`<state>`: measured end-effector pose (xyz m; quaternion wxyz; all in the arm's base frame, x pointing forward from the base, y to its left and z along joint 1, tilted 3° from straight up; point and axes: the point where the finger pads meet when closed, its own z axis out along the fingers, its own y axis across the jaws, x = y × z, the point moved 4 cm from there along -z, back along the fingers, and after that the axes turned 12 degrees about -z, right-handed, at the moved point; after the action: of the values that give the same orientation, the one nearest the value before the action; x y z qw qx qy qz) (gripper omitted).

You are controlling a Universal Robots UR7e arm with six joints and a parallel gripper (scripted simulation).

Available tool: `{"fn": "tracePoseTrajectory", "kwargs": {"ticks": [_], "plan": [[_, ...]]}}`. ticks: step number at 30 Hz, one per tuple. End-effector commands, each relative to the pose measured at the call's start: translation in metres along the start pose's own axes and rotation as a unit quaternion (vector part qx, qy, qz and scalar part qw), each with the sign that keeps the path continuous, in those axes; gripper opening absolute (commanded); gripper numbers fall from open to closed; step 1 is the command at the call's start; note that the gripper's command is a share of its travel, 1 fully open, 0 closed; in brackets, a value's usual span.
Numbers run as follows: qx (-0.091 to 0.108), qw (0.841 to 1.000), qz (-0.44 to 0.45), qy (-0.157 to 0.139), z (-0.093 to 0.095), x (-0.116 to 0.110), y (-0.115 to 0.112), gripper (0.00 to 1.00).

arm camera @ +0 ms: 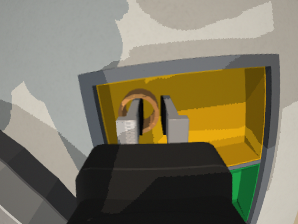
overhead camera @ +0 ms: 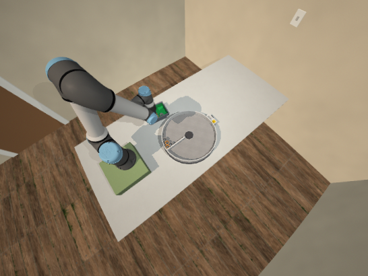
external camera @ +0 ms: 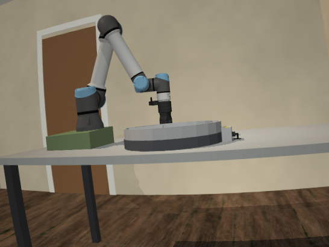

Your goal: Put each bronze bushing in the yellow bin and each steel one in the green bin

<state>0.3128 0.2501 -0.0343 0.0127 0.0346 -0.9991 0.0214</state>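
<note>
My gripper (arm camera: 152, 107) is partly open over the yellow bin (arm camera: 215, 122). A bronze bushing (arm camera: 155, 120) shows below the fingers at the bin's left side, its ring overlapping the left finger in the wrist view; there is a gap between the fingers and they do not pinch it. The green bin (overhead camera: 161, 108) (arm camera: 246, 187) adjoins the yellow one. On the turntable (overhead camera: 202, 141) (external camera: 172, 135), several bronze bushings (overhead camera: 166, 143) and grey steel ones are bunched at the left rim beside a straight bar. In the top view the arm hides the yellow bin and fingertips.
The turntable's raised wall stands close beside the bins. A dark hub (overhead camera: 189, 134) is at its centre. A small white fixture (overhead camera: 211, 118) (external camera: 226, 134) with a yellow spot stands at its far side. The arm's base is on a green block (overhead camera: 125, 178) (external camera: 69, 141).
</note>
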Motion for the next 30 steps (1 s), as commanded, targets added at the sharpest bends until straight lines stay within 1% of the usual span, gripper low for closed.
{"fn": "tracePoseTrajectory", "kwargs": {"ticks": [1, 7, 15, 30], "plan": [[0.0, 1.0, 0.0, -0.001, 0.0, 0.0, 0.0, 0.42], [0.0, 1.0, 0.0, -0.001, -0.005, 0.0, 0.001, 0.42], [0.0, 1.0, 0.0, -0.001, -0.005, 0.0, 0.001, 0.42], [0.0, 1.0, 0.0, -0.001, -0.011, 0.0, 0.001, 0.42]]}}
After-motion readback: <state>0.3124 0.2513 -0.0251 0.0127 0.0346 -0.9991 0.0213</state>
